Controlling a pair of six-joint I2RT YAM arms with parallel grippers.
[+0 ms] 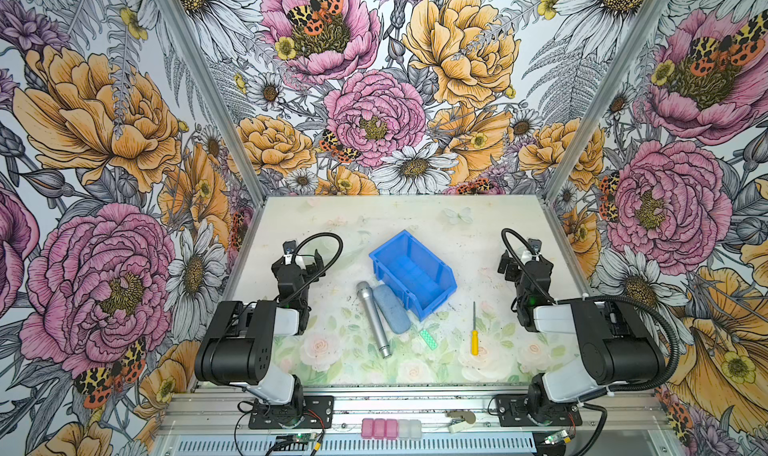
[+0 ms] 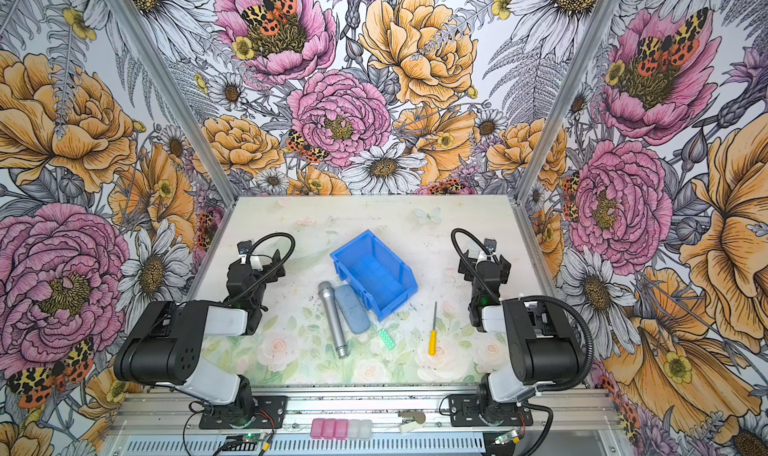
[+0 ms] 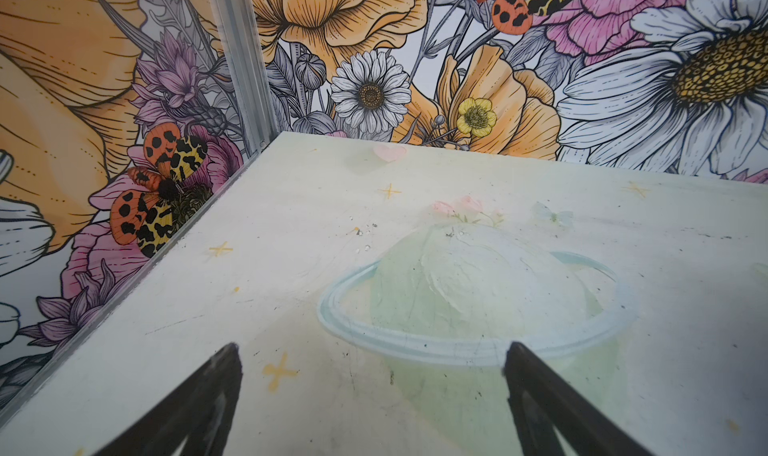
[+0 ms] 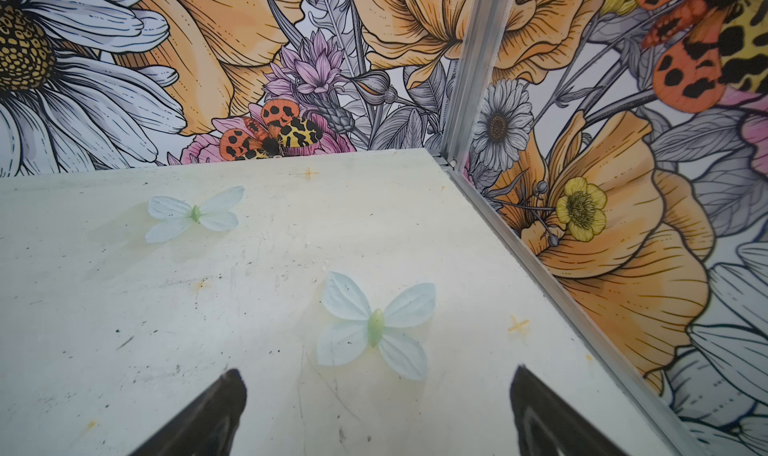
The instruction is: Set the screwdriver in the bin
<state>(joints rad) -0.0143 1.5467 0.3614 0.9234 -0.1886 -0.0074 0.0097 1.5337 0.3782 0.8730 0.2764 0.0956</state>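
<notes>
Floral walls all round, pale tabletop below. Both arms sit at the sides, the left gripper and right gripper spread wide over bare surface, gripping nothing: a ready pose, I reckon. The screwdriver lies flat at near right, yellow handle toward me, handiest for my right arm. The bin stands mid-table, empty, to its far left. A microphone and a grey-blue pad lie just beside the bin's near-left wall.
</notes>
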